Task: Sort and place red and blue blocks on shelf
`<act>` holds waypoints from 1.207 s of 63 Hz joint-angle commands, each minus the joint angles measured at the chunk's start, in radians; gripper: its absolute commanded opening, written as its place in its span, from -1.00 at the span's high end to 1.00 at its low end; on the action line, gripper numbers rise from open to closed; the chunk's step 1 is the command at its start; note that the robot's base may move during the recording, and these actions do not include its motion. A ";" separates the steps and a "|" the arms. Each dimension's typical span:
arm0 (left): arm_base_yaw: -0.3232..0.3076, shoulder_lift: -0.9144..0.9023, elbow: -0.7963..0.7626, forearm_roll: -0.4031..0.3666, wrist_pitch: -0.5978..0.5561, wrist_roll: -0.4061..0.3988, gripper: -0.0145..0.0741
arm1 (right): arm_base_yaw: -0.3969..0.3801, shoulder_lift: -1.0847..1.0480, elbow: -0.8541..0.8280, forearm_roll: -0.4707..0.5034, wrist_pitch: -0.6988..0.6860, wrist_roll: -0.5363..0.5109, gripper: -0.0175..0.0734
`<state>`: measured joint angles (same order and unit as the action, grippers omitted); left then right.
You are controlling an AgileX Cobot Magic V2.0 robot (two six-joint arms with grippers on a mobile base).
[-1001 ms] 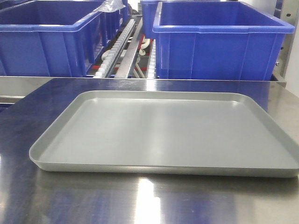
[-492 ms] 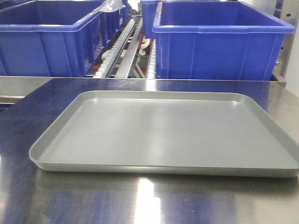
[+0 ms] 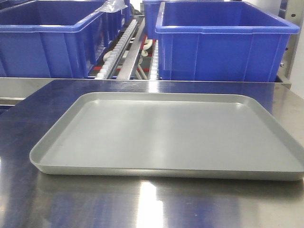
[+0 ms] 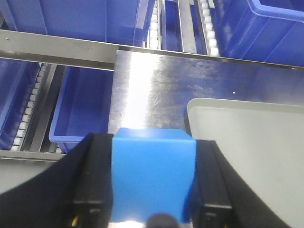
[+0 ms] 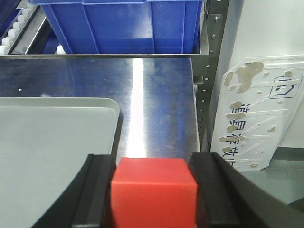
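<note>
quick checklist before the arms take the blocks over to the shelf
1. Blue block clamped squarely between the left gripper fingers: ok.
2. Red block clamped squarely by the right gripper: ok.
3. No block on the grey tray: ok.
4. Free spot on the shelf among the blue bins: cannot tell; the bins fill most of the visible rack.
5. Arm clearance over the bins: cannot tell; the arms are not in the front view.

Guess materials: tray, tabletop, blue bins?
Tray: matte grey, plastic or coated metal, can't tell which; dull even sheen, rounded raised rim. Tabletop: looks like brushed stainless steel; streaky reflections, fine scratches. Blue bins: probably moulded plastic, semi-gloss; ribbed walls, thick rounded rims.
</note>
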<state>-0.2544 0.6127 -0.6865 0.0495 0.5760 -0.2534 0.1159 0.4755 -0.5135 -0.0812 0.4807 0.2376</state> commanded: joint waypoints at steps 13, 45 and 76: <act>0.003 -0.001 -0.029 0.003 -0.075 -0.008 0.39 | -0.004 0.000 -0.029 -0.017 -0.082 -0.006 0.51; 0.003 -0.001 -0.029 0.003 -0.075 -0.008 0.39 | -0.004 0.000 -0.029 -0.017 -0.082 -0.006 0.51; 0.003 -0.001 -0.029 0.003 -0.075 -0.008 0.39 | -0.004 0.000 -0.029 -0.017 -0.082 -0.006 0.51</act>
<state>-0.2544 0.6127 -0.6865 0.0495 0.5779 -0.2534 0.1159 0.4755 -0.5135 -0.0812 0.4807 0.2376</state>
